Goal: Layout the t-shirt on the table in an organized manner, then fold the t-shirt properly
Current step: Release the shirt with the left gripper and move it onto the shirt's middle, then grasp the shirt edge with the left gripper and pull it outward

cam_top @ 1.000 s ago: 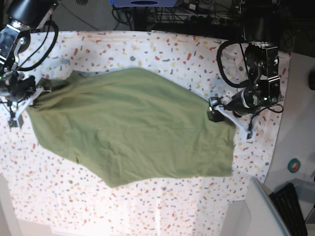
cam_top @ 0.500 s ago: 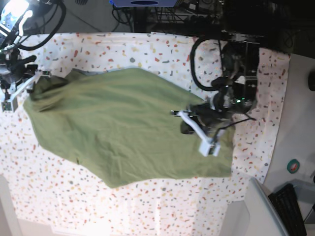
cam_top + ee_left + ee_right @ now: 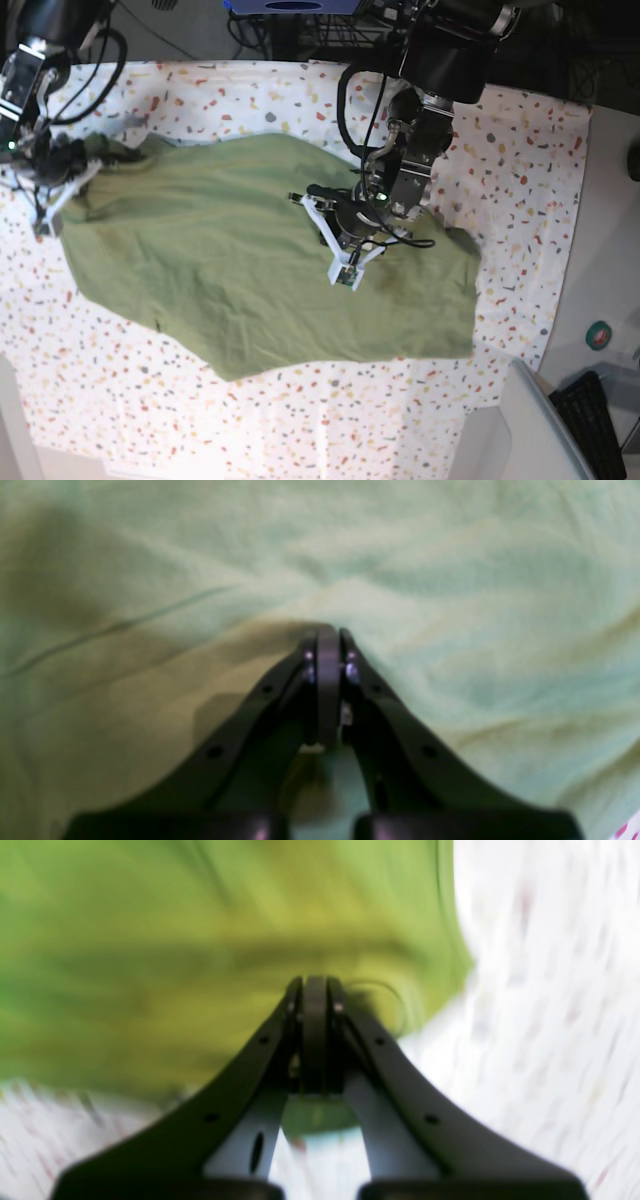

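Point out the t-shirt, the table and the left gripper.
t-shirt [image 3: 220, 280]: base view, on the flat green cloth in its middle.
table [image 3: 300, 420]: base view, on the bare speckled cover below the shirt.
left gripper [image 3: 327, 630]: left wrist view, at the closed tips of its fingers, pressed into the cloth.

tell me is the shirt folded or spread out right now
Mostly spread: the shirt lies open on the table, not folded, with one edge bunched near the right tool.
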Robot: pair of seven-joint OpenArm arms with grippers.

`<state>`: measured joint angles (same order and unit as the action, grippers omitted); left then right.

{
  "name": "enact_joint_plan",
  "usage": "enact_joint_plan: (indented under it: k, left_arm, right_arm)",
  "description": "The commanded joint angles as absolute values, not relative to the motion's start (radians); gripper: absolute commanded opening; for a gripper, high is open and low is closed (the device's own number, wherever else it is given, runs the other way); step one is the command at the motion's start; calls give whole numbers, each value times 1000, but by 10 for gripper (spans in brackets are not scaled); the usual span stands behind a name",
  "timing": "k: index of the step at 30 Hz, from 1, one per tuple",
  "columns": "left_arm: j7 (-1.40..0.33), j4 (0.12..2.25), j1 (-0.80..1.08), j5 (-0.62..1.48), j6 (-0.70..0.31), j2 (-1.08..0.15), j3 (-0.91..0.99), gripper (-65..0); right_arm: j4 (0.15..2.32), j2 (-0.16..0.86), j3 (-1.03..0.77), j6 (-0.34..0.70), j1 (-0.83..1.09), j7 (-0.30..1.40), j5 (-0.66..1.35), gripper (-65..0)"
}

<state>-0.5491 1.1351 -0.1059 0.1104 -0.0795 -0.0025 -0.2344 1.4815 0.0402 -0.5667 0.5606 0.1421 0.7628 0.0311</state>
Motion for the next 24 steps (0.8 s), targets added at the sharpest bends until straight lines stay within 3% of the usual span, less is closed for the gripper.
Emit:
enact_joint_plan:
  k: [1, 8, 15, 20, 24]
  left_arm:
    - [-547, 1153, -104, 113, -73, -15, -232, -650]
    - [-549, 1175, -143, 113, -73, -13, -234, -650]
    - [-550, 1251, -151, 113, -73, -22, -222, -650]
    - [-613, 1291, -130, 113, -76, -33, -125, -650]
    - [-627, 1356, -99, 114, -79, -77, -51, -650]
  right_arm:
    - [1503, 30, -568, 567, 176, 750, 44, -650]
    - [1531, -7, -568, 567, 240, 754, 45, -650]
    - [1712, -22, -572, 567, 243, 750, 45, -650]
    - [1643, -12, -558, 572, 163, 756, 44, -650]
    - [1635, 18, -412, 573, 183, 748, 44, -650]
